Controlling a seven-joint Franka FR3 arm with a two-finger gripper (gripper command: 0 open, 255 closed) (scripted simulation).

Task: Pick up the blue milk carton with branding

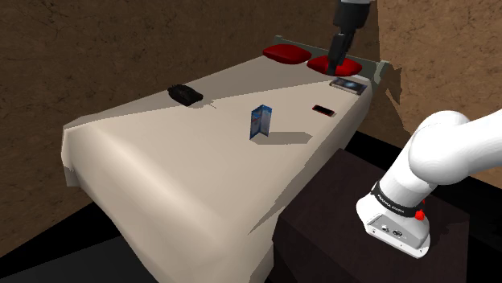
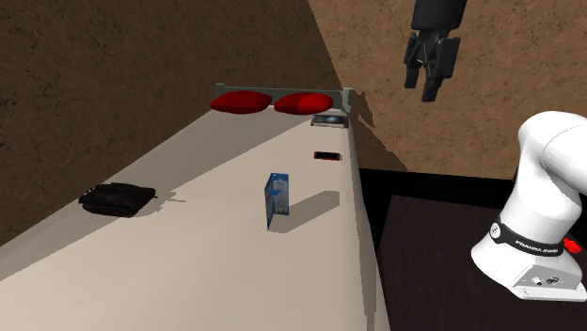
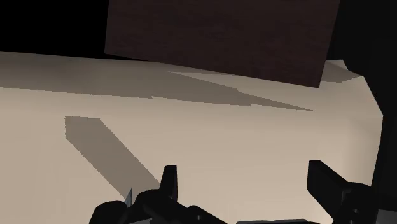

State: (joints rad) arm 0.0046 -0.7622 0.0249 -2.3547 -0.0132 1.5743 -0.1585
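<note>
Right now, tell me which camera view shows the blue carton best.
The second exterior view: the blue carton stands upright and nearer, its printed front and one narrow side both plain. The shoulder view shows the same carton smaller, farther off on the bed. The wrist view looks at the bed's pale surface.

Milk carton (image 1: 261,122) smooth, printed; bed (image 1: 185,177) matt; wall (image 1: 121,48) rough; stand (image 1: 338,209) dark wood grain
</note>
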